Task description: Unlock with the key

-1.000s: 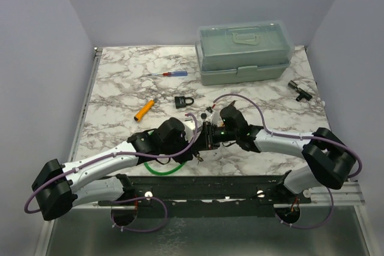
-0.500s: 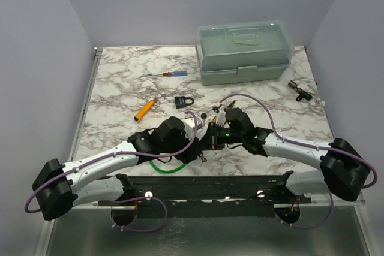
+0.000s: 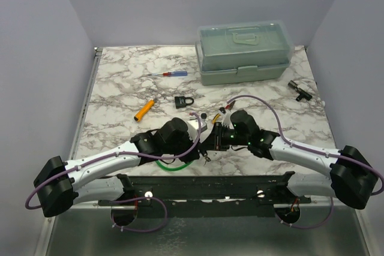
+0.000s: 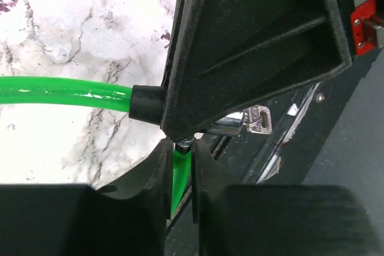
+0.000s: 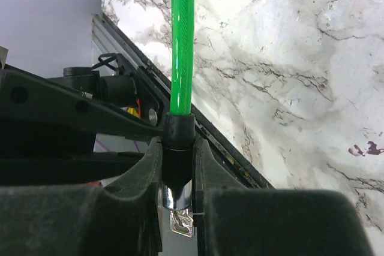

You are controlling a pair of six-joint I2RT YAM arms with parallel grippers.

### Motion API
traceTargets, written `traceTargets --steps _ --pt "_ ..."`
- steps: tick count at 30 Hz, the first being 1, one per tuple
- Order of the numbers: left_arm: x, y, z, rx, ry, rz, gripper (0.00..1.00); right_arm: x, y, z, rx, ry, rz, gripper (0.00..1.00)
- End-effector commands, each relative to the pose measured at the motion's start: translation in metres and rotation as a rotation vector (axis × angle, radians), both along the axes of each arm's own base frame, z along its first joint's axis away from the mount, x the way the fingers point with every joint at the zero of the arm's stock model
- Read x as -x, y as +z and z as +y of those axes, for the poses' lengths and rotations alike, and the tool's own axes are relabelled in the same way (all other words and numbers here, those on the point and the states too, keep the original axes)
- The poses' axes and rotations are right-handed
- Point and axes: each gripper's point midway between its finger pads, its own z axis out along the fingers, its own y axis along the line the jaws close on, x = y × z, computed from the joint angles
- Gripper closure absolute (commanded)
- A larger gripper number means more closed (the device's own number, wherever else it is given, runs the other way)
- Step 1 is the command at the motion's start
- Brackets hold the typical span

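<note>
From above: 2 arms meet nose to nose over the green cable [image 3: 168,171] at the tabletop's [image 3: 120,82] near edge.

Left wrist: the left pincer [image 4: 182,151] is nearly pressed together, but I can't tell if it grips anything. The key [image 4: 259,119] hangs beside the chrome lock end [image 4: 228,123].

Right wrist: the right pincer [image 5: 178,148] is pinching the black lock barrel [image 5: 178,127], with the key poking out below.

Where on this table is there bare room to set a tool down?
The far left corner, between the table edge and the screwdriver, is bare; so is the strip left of the orange tool. The middle is crowded: the left arm and right arm meet at the green cable, padlock just beyond.
</note>
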Motion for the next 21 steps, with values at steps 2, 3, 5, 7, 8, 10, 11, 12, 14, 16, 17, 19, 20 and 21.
traceTargets --steps 2,3,5,7,8,10,11,12,14,16,17,19,20,21 --pt "0.0 0.002 -0.002 0.004 -0.022 -0.042 0.98 -0.002 0.005 -0.006 0.0 -0.024 -0.008 1.0" --pt "0.0 0.001 -0.001 0.002 -0.019 -0.046 1.0 -0.003 0.005 -0.008 0.003 -0.028 -0.009 1.0" --pt "-0.002 0.002 -0.001 0.002 -0.012 -0.052 1.0 -0.004 0.005 -0.011 0.008 -0.038 -0.01 1.0" --pt "-0.003 0.0 0.0 -0.005 -0.002 -0.055 1.0 -0.005 0.006 -0.015 0.007 -0.044 -0.013 1.0" --pt "-0.004 0.0 0.001 -0.006 0.001 -0.059 1.0 -0.005 0.008 -0.016 0.006 -0.044 -0.016 1.0" --pt "-0.005 0.0 0.001 -0.009 0.007 -0.062 1.0 -0.007 0.01 -0.019 0.009 -0.049 -0.021 1.0" --pt "-0.006 -0.001 0.002 -0.011 0.012 -0.065 1.0 -0.007 0.012 -0.021 0.006 -0.05 -0.023 1.0" --pt "-0.006 0.0 0.002 -0.01 0.016 -0.067 1.0 -0.009 0.015 -0.023 -0.002 -0.055 -0.025 1.0" --pt "-0.006 0.0 0.002 -0.01 0.016 -0.068 1.0 -0.011 0.018 -0.026 -0.016 -0.062 -0.025 1.0" --pt "-0.006 -0.001 0.002 -0.01 0.013 -0.065 1.0 -0.013 0.013 -0.034 0.006 -0.083 -0.001 1.0" --pt "-0.005 -0.001 0.002 -0.009 0.01 -0.063 1.0 -0.015 0.013 -0.036 0.007 -0.094 0.0 1.0" --pt "-0.003 -0.002 0.001 -0.008 0.004 -0.054 1.0 -0.018 0.012 -0.039 0.011 -0.106 -0.007 1.0" --pt "-0.003 -0.002 0.001 -0.008 0.002 -0.051 1.0 -0.021 0.012 -0.041 0.015 -0.111 -0.013 1.0" --pt "-0.002 -0.002 0.0 -0.007 -0.002 -0.047 1.0 -0.022 0.012 -0.043 0.022 -0.113 -0.012 1.0"
